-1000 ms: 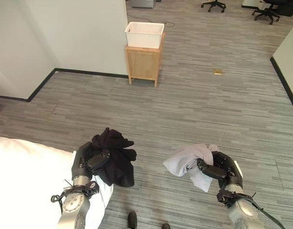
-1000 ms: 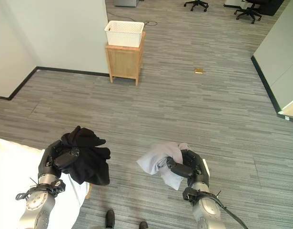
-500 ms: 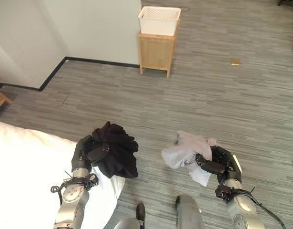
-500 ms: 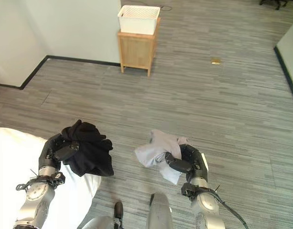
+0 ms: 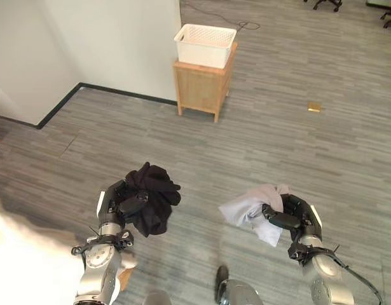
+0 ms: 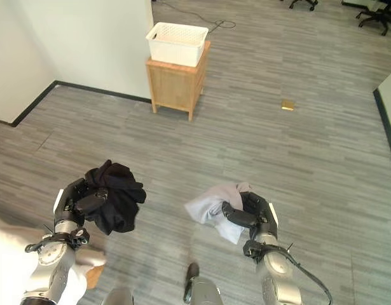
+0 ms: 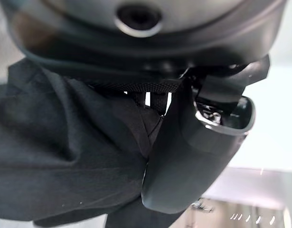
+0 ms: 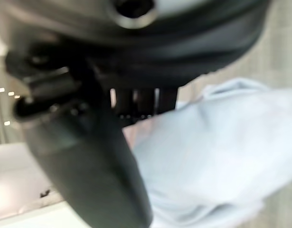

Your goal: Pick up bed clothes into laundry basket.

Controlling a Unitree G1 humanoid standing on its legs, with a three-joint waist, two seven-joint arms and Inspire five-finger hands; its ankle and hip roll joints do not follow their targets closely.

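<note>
A bunched black garment hangs over the floor at lower left, with my left hand shut on it; the left wrist view shows the thumb pressed into the black cloth. A crumpled pale grey garment hangs at lower right, clasped by my right hand; its thumb lies against the light cloth. The white laundry basket sits far ahead on a small wooden cabinet by the wall.
White bedding fills the lower left corner. A white wall with black skirting runs along the left. A small brass floor plate lies at right. Grey plank floor stretches between me and the cabinet. Office chair bases stand far back.
The camera has shifted: the bed now takes less of the lower left and the cabinet sits lower and a little left. Both hands keep their garments.
</note>
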